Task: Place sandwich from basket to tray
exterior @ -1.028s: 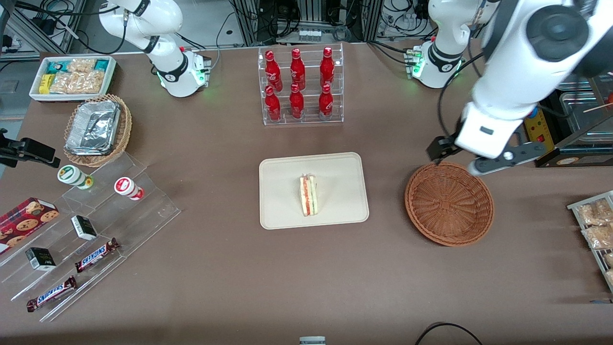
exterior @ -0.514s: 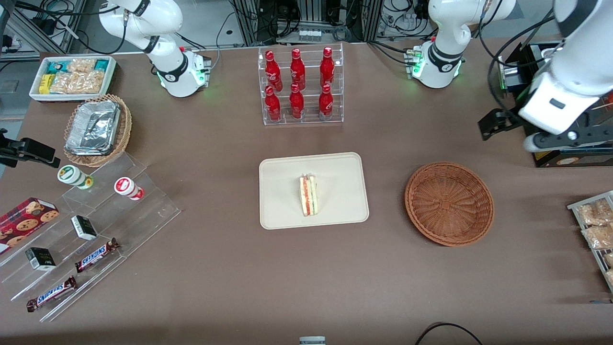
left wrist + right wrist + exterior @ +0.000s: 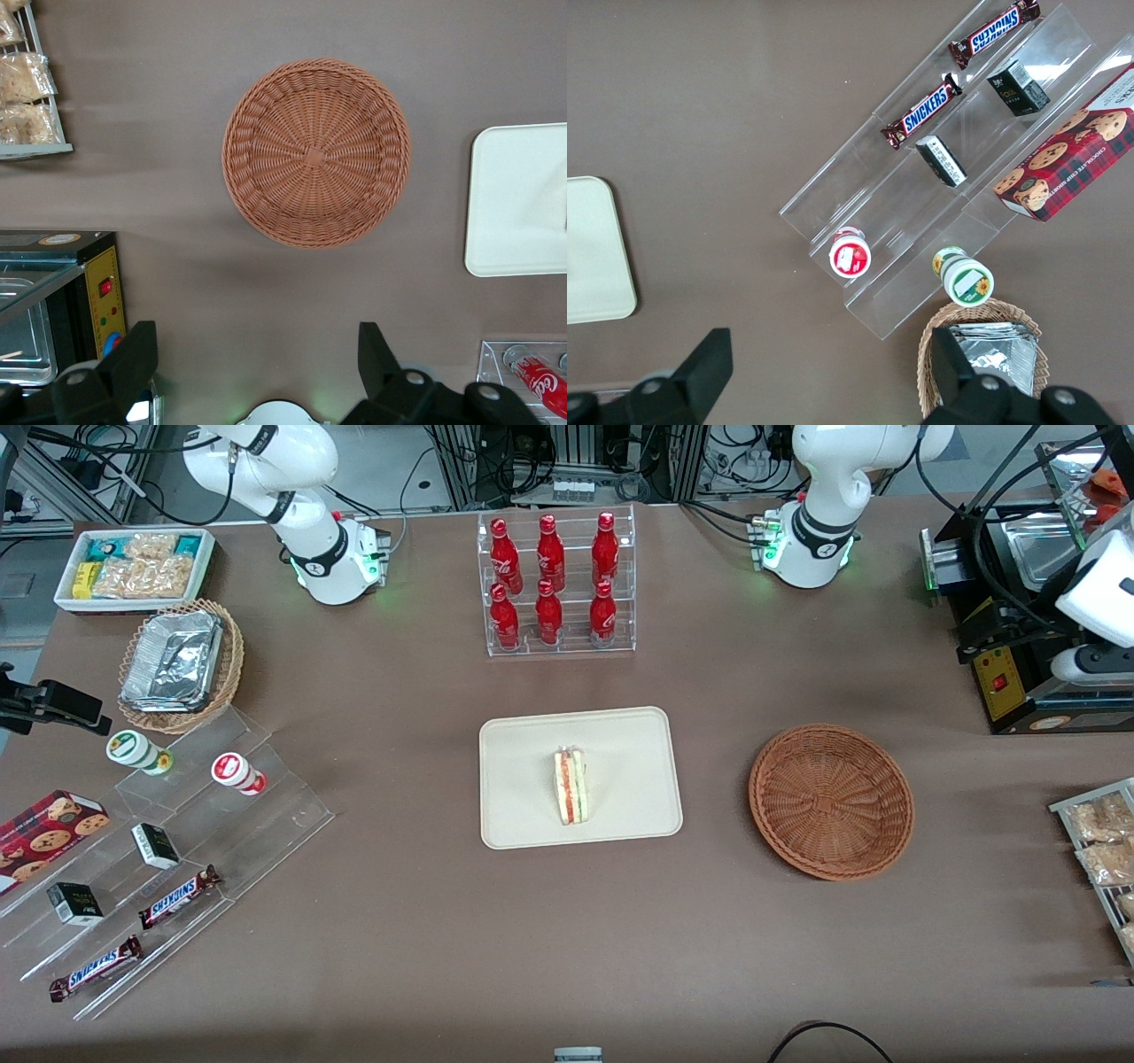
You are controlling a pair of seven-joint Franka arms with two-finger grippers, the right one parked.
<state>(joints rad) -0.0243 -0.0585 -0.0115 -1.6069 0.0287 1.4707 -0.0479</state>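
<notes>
Jaws spread wide and holding nothing, the left gripper (image 3: 257, 354) hangs high over bare table at the working arm's end, well apart from the small triangular white-bread sandwich (image 3: 570, 786) with red and green filling. It lies on the flat cream rectangular tray (image 3: 532, 815), long axis pointing toward the front camera. The round reddish-brown wicker basket (image 3: 316, 151) sits between tray and gripper

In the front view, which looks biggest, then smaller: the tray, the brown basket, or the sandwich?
1. tray
2. basket
3. sandwich, lying on the tray

The open pincer hangs above the table, toward the working arm's end.
</notes>
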